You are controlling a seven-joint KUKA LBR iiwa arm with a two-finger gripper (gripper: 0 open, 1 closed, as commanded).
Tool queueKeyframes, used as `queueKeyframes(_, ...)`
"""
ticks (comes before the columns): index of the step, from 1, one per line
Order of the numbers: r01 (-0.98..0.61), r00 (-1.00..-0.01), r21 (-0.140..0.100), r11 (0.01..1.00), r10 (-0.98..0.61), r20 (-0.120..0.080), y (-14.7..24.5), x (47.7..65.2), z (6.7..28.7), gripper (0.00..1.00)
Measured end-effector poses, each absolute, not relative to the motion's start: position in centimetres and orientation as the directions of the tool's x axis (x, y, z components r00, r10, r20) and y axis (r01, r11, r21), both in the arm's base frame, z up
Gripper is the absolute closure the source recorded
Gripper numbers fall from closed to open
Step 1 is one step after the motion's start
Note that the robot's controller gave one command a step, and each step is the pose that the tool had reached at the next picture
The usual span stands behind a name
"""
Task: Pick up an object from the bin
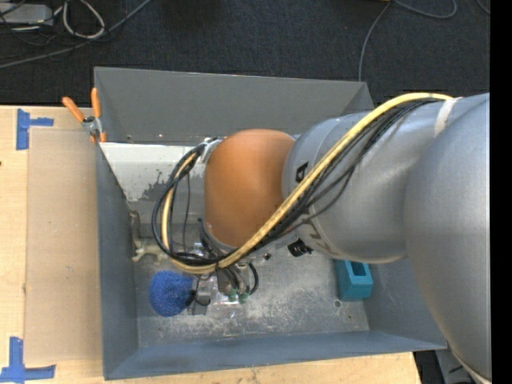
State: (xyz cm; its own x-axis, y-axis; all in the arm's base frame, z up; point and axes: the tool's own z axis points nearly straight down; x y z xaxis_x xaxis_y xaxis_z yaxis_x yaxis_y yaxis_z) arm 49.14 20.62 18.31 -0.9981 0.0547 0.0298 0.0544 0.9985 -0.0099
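The gripper (pixel 214 293) is seen low in the grey bin (pixel 232 94), close above the floor and near the front wall. Whether it is set wide or narrow cannot be told, since it is largely masked by the wrist, and nothing is seen held in it. Just beside it, towards the view's left, a blue fuzzy ball (pixel 168 294) lies on the bin floor. This is judged the likeliest thing for the pick, though contact between the two cannot be made out. For the step to be done well, the gripper should be centred over the ball rather than left at its edge. It should then be lowered until the soft body is spanned at its widest part and closed gently, as a fluffy thing is likely to slip out if only its fringe is pinched. The front wall should be kept clear of during the descent. Farther off, a pale thing (pixel 144 246), too unclear to be named, is seen by the left wall, and a blue rectangular block (pixel 354 280) lies well apart on the right of the floor. The arm (pixel 416 182) is reached in from the right and bent steeply downward, with the orange cover (pixel 244 182) at the wrist turned upward and cables (pixel 172 206) looped beside it.
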Motion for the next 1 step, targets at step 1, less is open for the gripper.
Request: queueKeyframes(1, 0.055, -0.998, -0.007, 0.998, 0.056, 0.022, 20.52, 49.24, 20.62, 1.0)
